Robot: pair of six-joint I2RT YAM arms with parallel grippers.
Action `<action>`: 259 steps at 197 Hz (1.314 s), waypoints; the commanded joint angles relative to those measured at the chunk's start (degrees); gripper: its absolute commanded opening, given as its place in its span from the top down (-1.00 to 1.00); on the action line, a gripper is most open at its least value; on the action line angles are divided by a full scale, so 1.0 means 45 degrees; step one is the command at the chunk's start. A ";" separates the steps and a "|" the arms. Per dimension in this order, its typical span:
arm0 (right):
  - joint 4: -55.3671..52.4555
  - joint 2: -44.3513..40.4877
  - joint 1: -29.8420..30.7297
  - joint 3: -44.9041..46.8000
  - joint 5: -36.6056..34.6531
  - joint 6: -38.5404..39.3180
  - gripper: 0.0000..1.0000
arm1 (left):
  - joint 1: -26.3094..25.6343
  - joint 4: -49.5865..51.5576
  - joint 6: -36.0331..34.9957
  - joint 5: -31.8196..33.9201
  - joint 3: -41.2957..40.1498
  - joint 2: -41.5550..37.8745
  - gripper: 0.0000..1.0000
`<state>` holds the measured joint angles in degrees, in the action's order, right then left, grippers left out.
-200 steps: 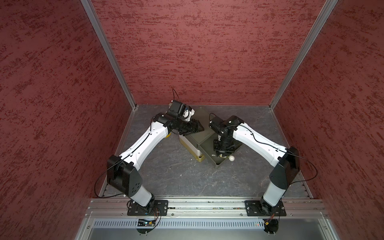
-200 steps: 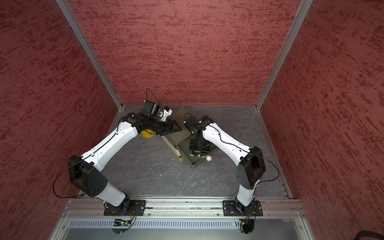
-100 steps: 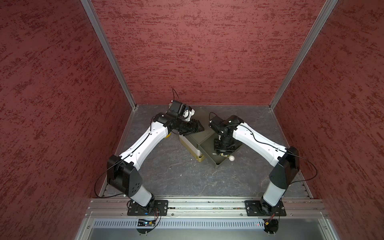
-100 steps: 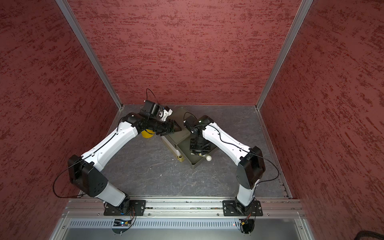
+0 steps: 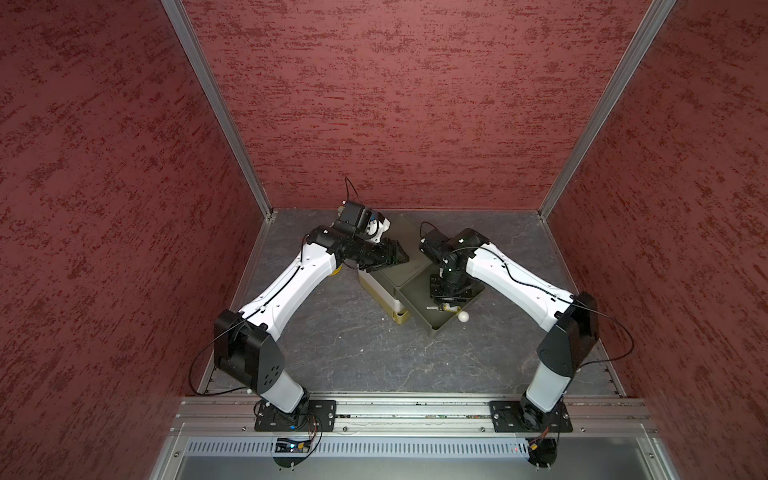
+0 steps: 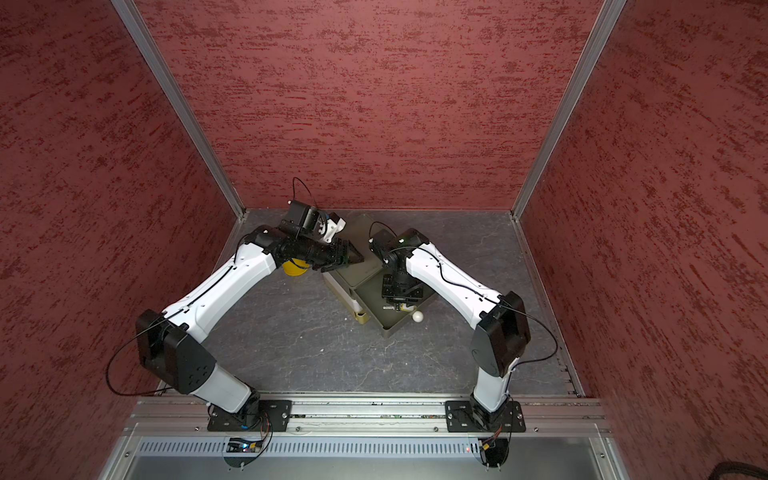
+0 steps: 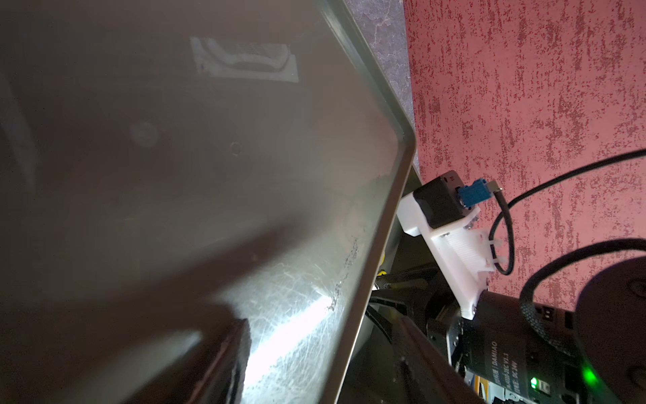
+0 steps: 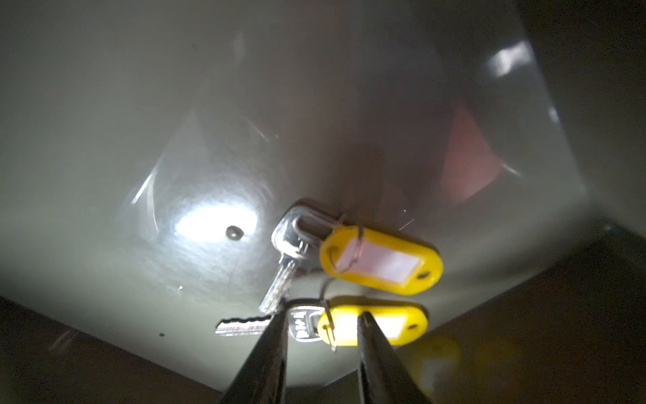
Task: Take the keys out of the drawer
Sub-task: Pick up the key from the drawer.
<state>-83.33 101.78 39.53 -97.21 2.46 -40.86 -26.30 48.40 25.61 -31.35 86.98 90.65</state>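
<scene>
- The left arm [image 5: 291,286] reaches from its base across the grey table [image 5: 353,345] toward the back wall. A yellow round thing [image 6: 295,268] shows partly under its forearm, too hidden to tell what it is.
- The left claw [image 5: 398,257] is partly open, with nothing seen between its jaws. It rests on the flat, scratched top of the olive cabinet [image 5: 405,235].
- The drawer [image 5: 442,328] stands open from the cabinet, out toward the front.
- The right claw [image 8: 321,311] points down into the drawer. It is released, its jaws parted and gripping nothing.
- Two keys [image 5: 445,308] with yellow tags lie on the drawer floor under that claw, close beside each other.
- In the right wrist view the near key [image 8: 304,325] has its head between the two fingers [image 8: 269,356]. Its blade sticks out past one finger and its tag runs behind the other.
- The far key [image 8: 381,260] lies just beyond the fingertips, clear of them.
- A white knob [image 5: 463,316] sits on the drawer's front wall.
- The right arm [image 5: 515,282] bends in from its base.
</scene>
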 commanded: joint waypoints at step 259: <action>-0.0317 -0.0458 -0.0073 -0.1844 -0.0583 0.0311 1.00 | 0.0181 0.0103 -0.0121 -0.0200 -0.0251 0.0346 -0.36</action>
<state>-83.05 102.10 39.48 -102.02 1.67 -39.79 -25.67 47.77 25.63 -32.69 86.65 90.78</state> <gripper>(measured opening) 0.041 0.679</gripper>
